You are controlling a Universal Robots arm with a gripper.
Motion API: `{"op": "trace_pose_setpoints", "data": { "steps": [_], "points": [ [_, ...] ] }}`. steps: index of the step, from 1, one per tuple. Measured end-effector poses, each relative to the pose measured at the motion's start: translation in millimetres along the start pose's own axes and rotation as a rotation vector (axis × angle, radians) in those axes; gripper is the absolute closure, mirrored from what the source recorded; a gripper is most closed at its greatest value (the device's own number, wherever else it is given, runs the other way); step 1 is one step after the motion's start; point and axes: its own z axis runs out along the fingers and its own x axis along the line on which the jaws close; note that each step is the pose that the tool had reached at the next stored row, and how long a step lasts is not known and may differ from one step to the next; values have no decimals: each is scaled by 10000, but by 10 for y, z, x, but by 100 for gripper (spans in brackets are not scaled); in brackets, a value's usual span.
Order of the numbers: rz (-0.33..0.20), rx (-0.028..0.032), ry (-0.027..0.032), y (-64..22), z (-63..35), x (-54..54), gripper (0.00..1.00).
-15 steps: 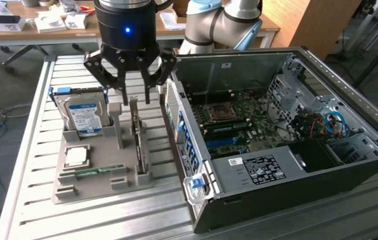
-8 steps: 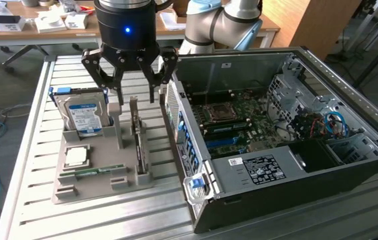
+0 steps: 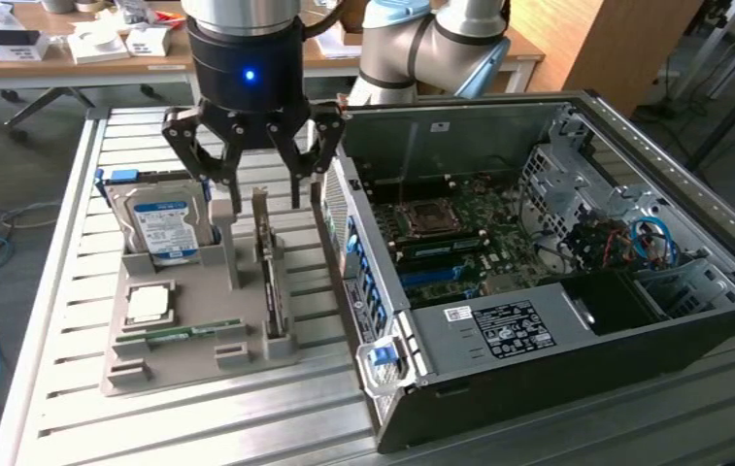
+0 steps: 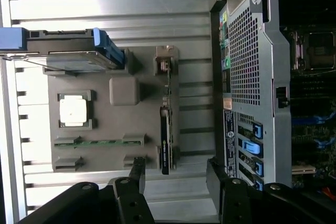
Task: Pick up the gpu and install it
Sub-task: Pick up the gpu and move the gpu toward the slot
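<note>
Exterior view, read from its left to its right.

- A slatted aluminium bench (image 3: 56, 427) is seen carrying a grey moulded parts holder (image 3: 199, 364).
- At the holder's left end, a silver hard drive with a blue label (image 3: 160, 228) is stood upright.
- Nearer the camera, a square silver processor chip (image 3: 147, 303) and a slim green memory stick (image 3: 185, 333) are laid flat in recesses.
- The gpu (image 3: 267, 277), a thin dark circuit card, is found standing on edge in a slot along the holder's right side, next to the computer.
- The black claw (image 3: 261, 184) is held above the gpu with its jaws spread wide. Nothing is gripped and no contact is noted.
- Further right, a black open-sided computer tower (image 3: 561, 320) is laid on the bench, and its green motherboard (image 3: 458, 228) is exposed.

Wrist view: the gpu (image 4: 165, 140) is seen edge-on in its slot, and the claw (image 4: 176, 174) is shown with its fingertips well apart.
</note>
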Motion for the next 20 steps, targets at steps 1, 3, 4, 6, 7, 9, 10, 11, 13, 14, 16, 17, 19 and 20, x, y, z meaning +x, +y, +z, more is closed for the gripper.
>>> {"op": "trace_pose_setpoints", "data": {
  "steps": [1, 3, 4, 6, 7, 9, 10, 11, 13, 14, 16, 17, 19, 20],
  "points": [
    [0, 0, 0, -1, 19, 0, 41],
    [1, 0, -1, -2, 56, 1, 41],
    [0, 0, -1, -2, 74, 2, 41],
    [0, 1, 0, -4, 109, 3, 41],
    [0, 0, -1, -5, 128, 3, 41],
    [0, 1, 0, -6, 164, 4, 41],
    [0, 0, 0, -6, 183, 4, 41],
    [0, -1, -1, -7, 201, 5, 41],
    [0, 0, -1, -8, 237, 5, 41],
    [0, -1, -1, -9, 255, 6, 41],
    [0, 0, 0, -10, 290, 7, 41],
    [0, 0, -1, -11, 309, 7, 41],
    [0, 0, 0, -12, 344, 8, 41],
    [0, 0, -1, -13, 361, 8, 41]
  ]
}}
